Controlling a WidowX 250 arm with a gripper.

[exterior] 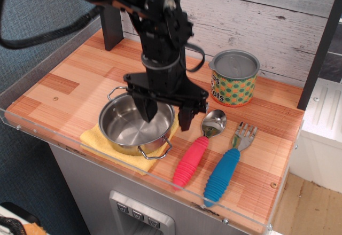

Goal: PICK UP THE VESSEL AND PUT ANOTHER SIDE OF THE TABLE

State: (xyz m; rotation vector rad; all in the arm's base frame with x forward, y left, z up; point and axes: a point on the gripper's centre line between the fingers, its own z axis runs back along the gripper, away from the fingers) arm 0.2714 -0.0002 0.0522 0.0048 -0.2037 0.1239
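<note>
The vessel (125, 131), a small shiny steel pot with two wire loop handles, sits on a yellow cloth (92, 139) near the front edge of the wood-patterned table (69, 85). My black gripper (166, 116) hangs just above the pot's right rim. It is open and empty. One finger (148, 109) is over the pot's inside, and the other (185, 118) is outside the rim, beside the spoon's bowl. The arm hides the pot's far right rim.
A tin with a green-orange dotted label (234, 80) stands at the back right. A pink-handled spoon (192, 160) and a blue-handled fork (222, 173) lie right of the pot. A black post (112, 29) stands at the back left. A clear acrylic rim (48, 133) edges the table.
</note>
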